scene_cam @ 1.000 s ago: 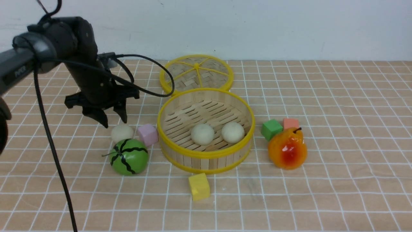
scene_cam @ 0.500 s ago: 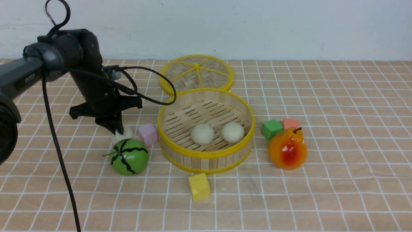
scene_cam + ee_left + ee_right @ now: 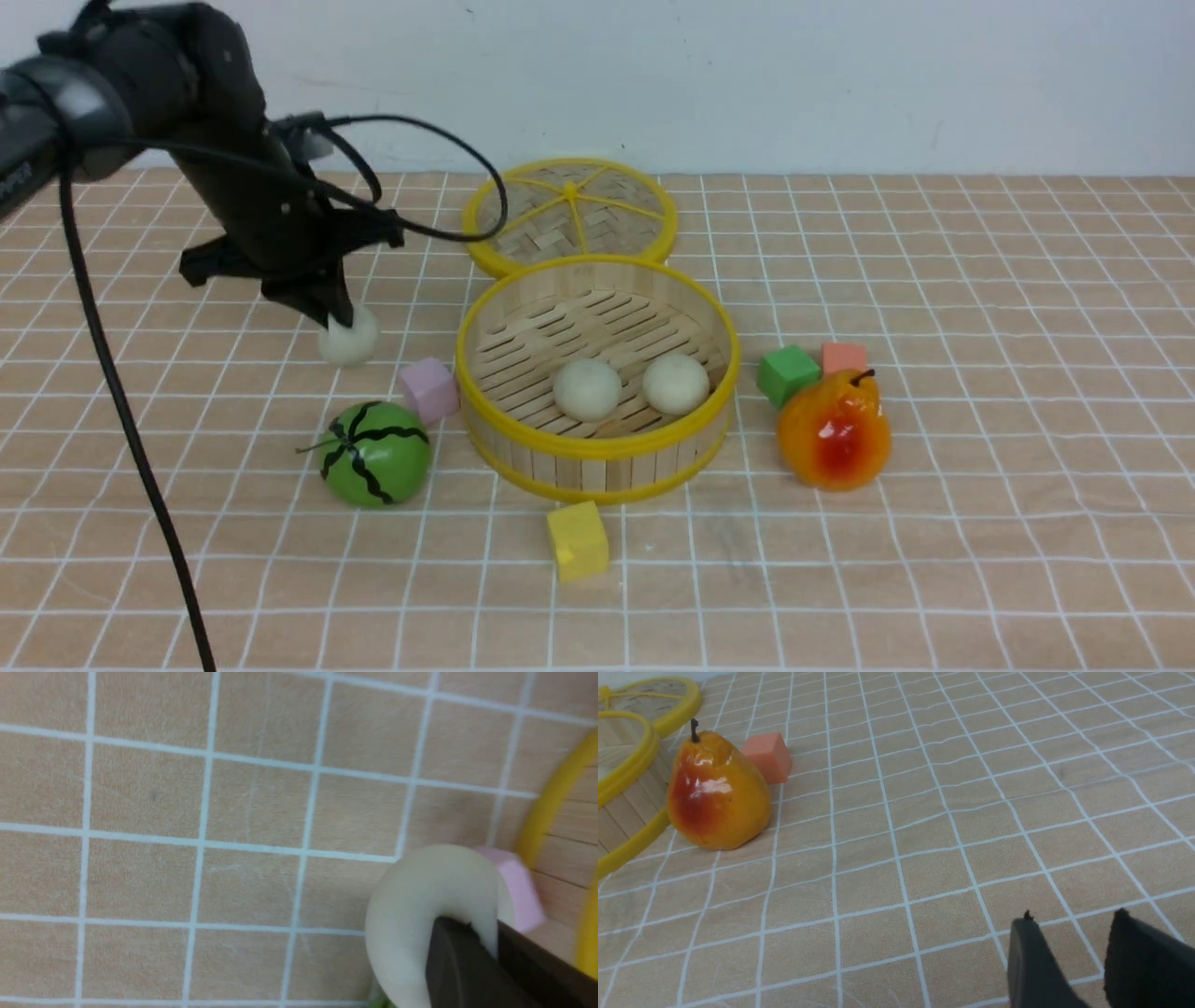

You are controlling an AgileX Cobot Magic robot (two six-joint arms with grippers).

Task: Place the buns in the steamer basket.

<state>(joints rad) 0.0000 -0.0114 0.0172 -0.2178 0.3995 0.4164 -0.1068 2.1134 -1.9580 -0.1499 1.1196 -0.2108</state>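
The steamer basket (image 3: 597, 448) stands mid-table with two off-white buns (image 3: 587, 389) (image 3: 675, 383) on its slatted floor. My left gripper (image 3: 336, 317) is shut on the third bun (image 3: 353, 343) and holds it above the table, left of the basket and behind the green watermelon toy (image 3: 375, 455). In the left wrist view the dark fingers (image 3: 458, 961) press into this bun (image 3: 411, 914), with the basket's yellow rim (image 3: 551, 798) beyond. My right gripper (image 3: 1074, 914) is open and empty, low over bare cloth, and does not show in the front view.
A pink cube (image 3: 428, 389) lies by the basket's left wall. The woven lid (image 3: 569, 210) lies behind the basket. A yellow cube (image 3: 577, 539) lies in front. A pear (image 3: 834, 429), green cube (image 3: 787, 373) and orange cube (image 3: 844, 357) sit to the right.
My left gripper came down open over the bun beside the watermelon, shut on it, and has lifted it up off the cloth. The two buns in the basket have not moved.
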